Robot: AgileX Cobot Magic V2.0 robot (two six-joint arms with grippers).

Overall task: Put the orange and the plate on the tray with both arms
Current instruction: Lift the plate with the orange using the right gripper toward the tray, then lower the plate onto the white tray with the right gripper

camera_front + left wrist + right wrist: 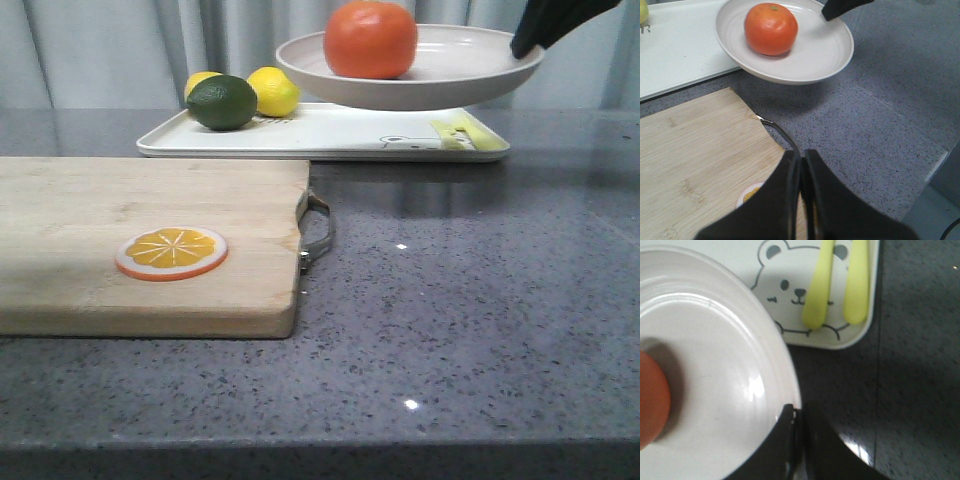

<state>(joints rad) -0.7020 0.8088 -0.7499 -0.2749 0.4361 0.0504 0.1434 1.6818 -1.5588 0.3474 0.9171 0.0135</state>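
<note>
White plate [470, 75] carries one orange [370, 39] above one tray [330, 133].

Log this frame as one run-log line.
right gripper: shut on plate rim | plate: airborne over tray | orange: in plate | left gripper: shut, empty

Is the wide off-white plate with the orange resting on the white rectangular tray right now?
No. The off-white round plate hangs above the white bear-print tray, pinched at its rim by the right gripper.

Speckled grey stone worktop [480, 300] with small bright light reflections; pale pleated curtain [100, 50] closes the far side, behind the worktop's rear edge.
</note>
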